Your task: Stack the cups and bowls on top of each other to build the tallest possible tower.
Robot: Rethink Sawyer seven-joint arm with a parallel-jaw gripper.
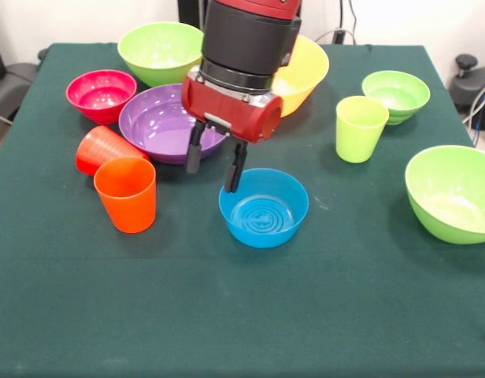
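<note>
Seen from across a dark green table point(242, 315): red and black arm coming down from the top edge, upper part cut off, gripper point(215, 164) hanging with two black fingers point(194, 150) spread apart and holding nothing, one tip just over the far left rim of a blue bowl point(264, 209) (contact with the rim hard to judge). Behind the arm, a yellow bowl point(305, 71) largely hidden, and a wide purple bowl point(160, 122) partly covered by the wrist. Far left, a magenta bowl point(101, 94); behind it, a large lime green bowl point(158, 51). Near left, an orange cup point(127, 194) upright, with a red cup point(101, 147) tipped on its side just behind, touching or nearly so. Right side: a lime green cup point(360, 127) upright, a small lime green bowl point(396, 95) behind it, and another lime green bowl point(453, 193) cut off at the right edge. Nothing stacked yet.
</note>
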